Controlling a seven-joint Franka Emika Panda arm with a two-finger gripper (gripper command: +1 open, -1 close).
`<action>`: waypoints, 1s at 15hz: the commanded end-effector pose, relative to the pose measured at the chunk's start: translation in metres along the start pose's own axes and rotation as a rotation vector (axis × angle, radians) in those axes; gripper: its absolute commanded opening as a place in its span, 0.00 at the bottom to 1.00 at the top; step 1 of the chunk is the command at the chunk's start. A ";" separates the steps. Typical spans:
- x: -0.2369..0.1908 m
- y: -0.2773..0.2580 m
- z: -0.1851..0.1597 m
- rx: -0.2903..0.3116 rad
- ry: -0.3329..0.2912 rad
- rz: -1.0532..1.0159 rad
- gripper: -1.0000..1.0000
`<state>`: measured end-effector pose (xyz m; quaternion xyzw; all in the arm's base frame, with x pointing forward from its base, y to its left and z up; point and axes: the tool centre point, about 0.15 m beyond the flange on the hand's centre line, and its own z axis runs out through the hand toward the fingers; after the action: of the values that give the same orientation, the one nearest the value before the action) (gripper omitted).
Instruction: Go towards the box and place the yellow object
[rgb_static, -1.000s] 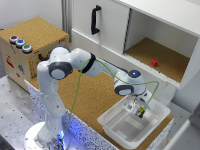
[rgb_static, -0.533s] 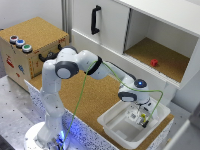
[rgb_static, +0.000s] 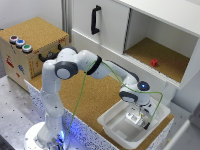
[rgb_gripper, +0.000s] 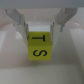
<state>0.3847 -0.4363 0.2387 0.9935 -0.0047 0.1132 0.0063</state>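
From the exterior view's left: cork-topped wooden box (rgb_static: 34, 47) with 3 coloured buttons (rgb_static: 20, 43), then my Panda arm (rgb_static: 65, 80) reaching across the cork surface (rgb_static: 95, 97). Behind it, the white cabinet (rgb_static: 112, 30) with its black handle (rgb_static: 94, 19). Further right, my gripper (rgb_static: 137, 119) is down inside the white tub (rgb_static: 112, 127). On the wrist camera, the fingers (rgb_gripper: 22, 27) are narrowed onto the yellow block (rgb_gripper: 40, 46), pinching it on both sides over the tub floor; I read "T" and "S" on it. Far right, a small red object (rgb_static: 154, 62) sits in the open cabinet compartment.
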 end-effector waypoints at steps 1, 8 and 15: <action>0.013 -0.007 -0.009 -0.020 0.090 -0.036 1.00; 0.014 -0.044 -0.056 -0.026 0.159 -0.066 1.00; 0.003 -0.140 -0.123 0.012 0.205 -0.157 1.00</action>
<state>0.3983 -0.3737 0.3165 0.9842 0.0429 0.1706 -0.0189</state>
